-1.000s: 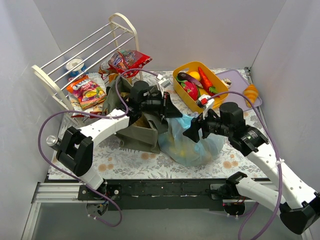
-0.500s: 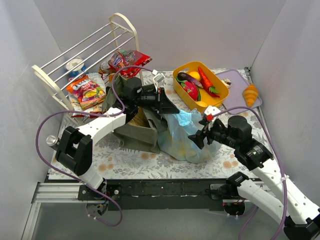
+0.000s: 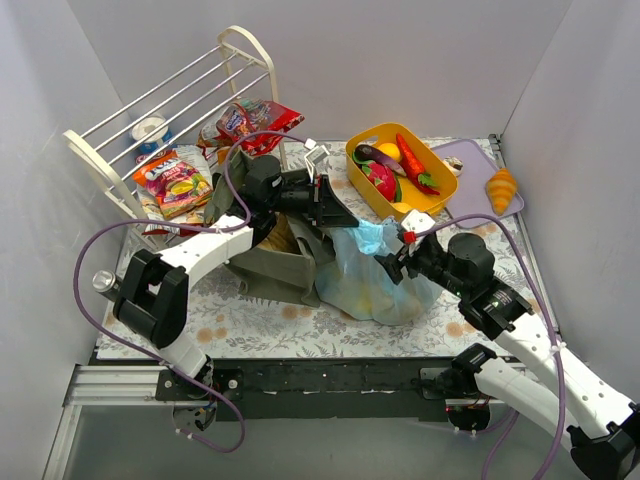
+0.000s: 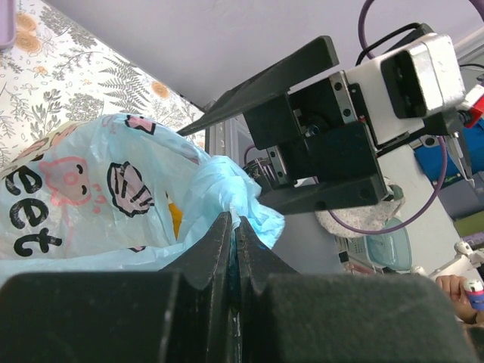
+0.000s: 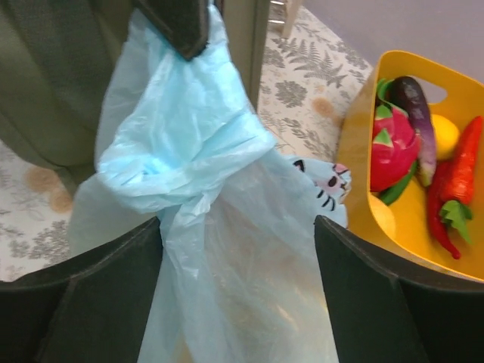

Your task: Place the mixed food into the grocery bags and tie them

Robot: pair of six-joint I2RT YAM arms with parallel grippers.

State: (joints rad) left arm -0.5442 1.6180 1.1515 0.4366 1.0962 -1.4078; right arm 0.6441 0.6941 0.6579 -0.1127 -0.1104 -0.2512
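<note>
Closed jaws pinch the light-blue bag (image 4: 113,189), apparently its knotted handle.

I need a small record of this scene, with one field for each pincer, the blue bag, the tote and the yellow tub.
left pincer: shut on the bunched top of the blue bag
right pincer: open, its fingers either side of the bag's neck
blue bag: beside the tote, something yellow shows inside
tote: left of the bag, slumped
tub: holds toy food
</note>
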